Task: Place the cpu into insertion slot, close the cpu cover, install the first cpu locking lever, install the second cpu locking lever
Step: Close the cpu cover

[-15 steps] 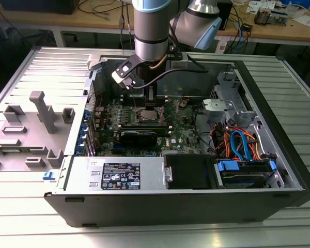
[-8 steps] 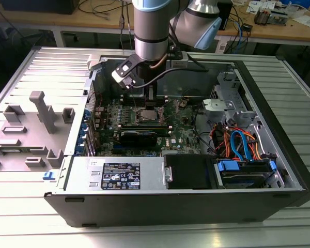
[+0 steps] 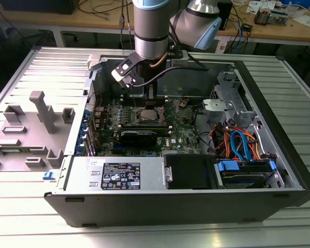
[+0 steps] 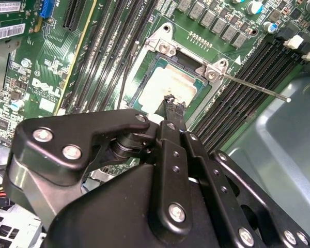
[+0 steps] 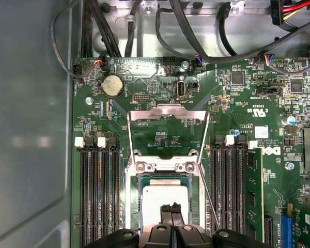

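Black fingers [image 5: 167, 211]: pressed together tip to tip, nothing seen clamped between them.
Gripper [image 5: 171, 209]: tips down over the cpu's near edge; in the second wrist view [image 4: 173, 103] they seem to touch its top, though contact is not certain.
Cpu [image 5: 163, 194]: dull silver square lying flat inside the insertion slot, also seen in the second wrist view [image 4: 165, 85].
Insertion slot [image 5: 131, 201]: silvery rim around the chip, set between two banks of memory slots [image 5: 98, 196]; in the exterior view [image 3: 147, 114] it sits mid-board under the arm.
Cpu cover [image 5: 168, 114]: open, swung up and back from the socket on the side away from the gripper, with green board showing through its window.
Locking lever [image 4: 256, 87]: thin metal rod angling out from a socket corner across the memory slots, not latched down.
Motherboard [image 5: 237, 103]: green, with a coin battery [image 5: 112, 85] beyond the cover.
Arm [image 3: 152, 31]: reaches straight down into the open computer case [image 3: 279, 155].
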